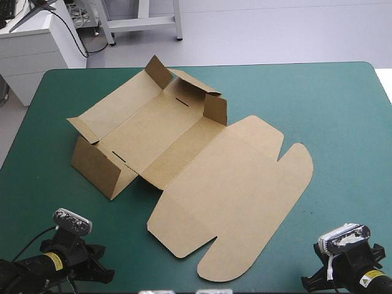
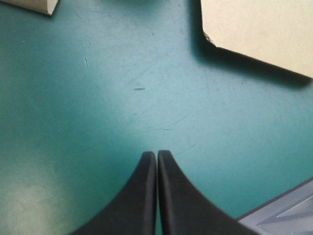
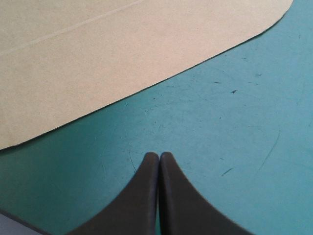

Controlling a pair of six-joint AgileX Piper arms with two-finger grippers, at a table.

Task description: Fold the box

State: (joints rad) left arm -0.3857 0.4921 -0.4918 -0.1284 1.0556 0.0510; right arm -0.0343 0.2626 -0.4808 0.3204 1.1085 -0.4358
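Note:
The brown box (image 1: 184, 153) lies in the middle of the teal-green table, partly formed. Its left wall stands raised and short flaps stand up at the far end, while the big lid panel (image 1: 239, 190) with rounded tabs lies flat toward the front right. My left gripper (image 2: 156, 154) is shut and empty near the front left edge; a corner of the box (image 2: 259, 29) shows ahead of it. My right gripper (image 3: 159, 155) is shut and empty near the front right edge, with the lid's rounded edge (image 3: 122, 54) just ahead.
Bare teal-green cover (image 1: 331, 110) stretches to the right of the box and along the front edge. A white cabinet (image 1: 30, 43) and a metal frame stand beyond the table's far left corner.

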